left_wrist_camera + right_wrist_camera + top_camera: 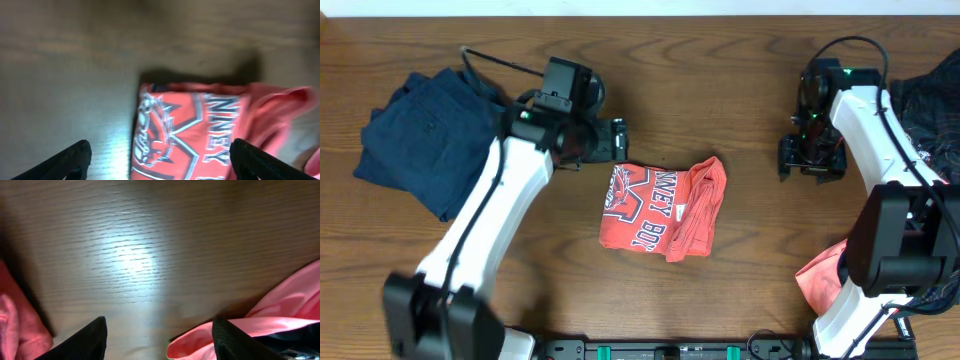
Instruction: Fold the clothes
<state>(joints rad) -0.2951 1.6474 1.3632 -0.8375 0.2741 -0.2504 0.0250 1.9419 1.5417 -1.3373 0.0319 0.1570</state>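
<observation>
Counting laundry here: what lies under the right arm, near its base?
A pink shirt pokes out from beneath the right arm; the arm covers the rest, so its full shape cannot be seen.

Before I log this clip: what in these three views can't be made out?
- Overhead: black printed jersey runs off the right edge, and its print is too small to read.
- Overhead: pink shirt is mostly hidden behind the right arm.
- Left wrist: orange-red T-shirt is blurred, with its lettering cut off by the bottom edge.
</observation>
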